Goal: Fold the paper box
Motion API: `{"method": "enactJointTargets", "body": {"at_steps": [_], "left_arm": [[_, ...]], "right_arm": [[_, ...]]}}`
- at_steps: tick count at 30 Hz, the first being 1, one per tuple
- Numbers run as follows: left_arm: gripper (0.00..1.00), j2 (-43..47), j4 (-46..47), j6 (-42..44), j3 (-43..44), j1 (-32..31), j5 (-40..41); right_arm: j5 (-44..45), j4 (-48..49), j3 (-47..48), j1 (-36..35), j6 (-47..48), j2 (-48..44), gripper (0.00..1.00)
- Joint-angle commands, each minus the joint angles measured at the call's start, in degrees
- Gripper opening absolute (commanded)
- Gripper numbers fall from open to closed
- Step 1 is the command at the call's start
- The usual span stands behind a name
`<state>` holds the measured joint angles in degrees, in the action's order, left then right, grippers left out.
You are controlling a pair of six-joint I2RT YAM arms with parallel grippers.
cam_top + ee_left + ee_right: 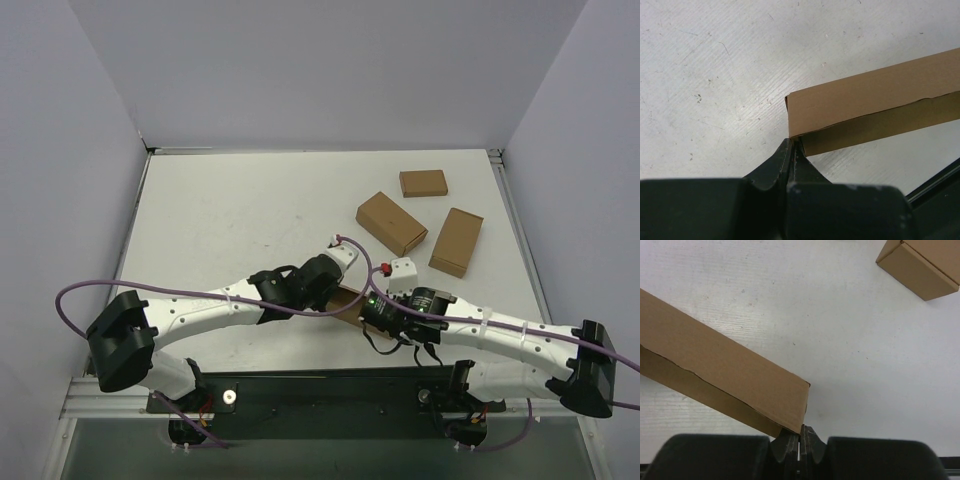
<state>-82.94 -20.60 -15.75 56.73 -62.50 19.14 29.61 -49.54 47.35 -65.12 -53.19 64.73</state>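
Note:
The paper box (348, 298) is a long, hollow brown cardboard piece held low over the table between my two grippers, mostly hidden by them in the top view. In the left wrist view the box (875, 95) runs up to the right, and my left gripper (792, 143) is shut on its near lower corner. In the right wrist view the box (725, 370) runs up to the left, and my right gripper (801, 433) is shut on its lower right corner. From above, the left gripper (336, 290) and the right gripper (370, 306) face each other across the box.
Three smaller ready-made brown boxes lie at the back right: one (391, 222), one (423, 183) and one (456, 241). One of them shows at the top right of the right wrist view (920, 265). The table's black front rail (330, 385) runs just in front of the grippers.

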Motion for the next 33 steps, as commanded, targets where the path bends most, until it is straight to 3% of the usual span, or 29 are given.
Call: {"method": "enactJointTargets", "body": {"at_steps": [1, 16, 22, 33], "left_arm": [[0.00, -0.9, -1.9, 2.6, 1.7, -0.2, -0.4], [0.00, -3.1, -3.7, 6.4, 4.0, -2.7, 4.9], [0.00, -2.4, -3.7, 5.4, 4.8, -2.6, 4.8], [0.36, 0.3, -1.5, 3.6, 5.2, -2.0, 3.8]], "right_arm": [[0.4, -1.6, 2.1, 1.7, 1.3, -1.5, 0.00], [-26.3, 7.7, 0.5, 19.6, 13.0, -6.4, 0.00], [-28.5, 8.5, 0.9, 21.1, 15.0, -5.4, 0.00], [-28.8, 7.9, 0.3, 21.1, 17.6, -4.3, 0.00]]}}
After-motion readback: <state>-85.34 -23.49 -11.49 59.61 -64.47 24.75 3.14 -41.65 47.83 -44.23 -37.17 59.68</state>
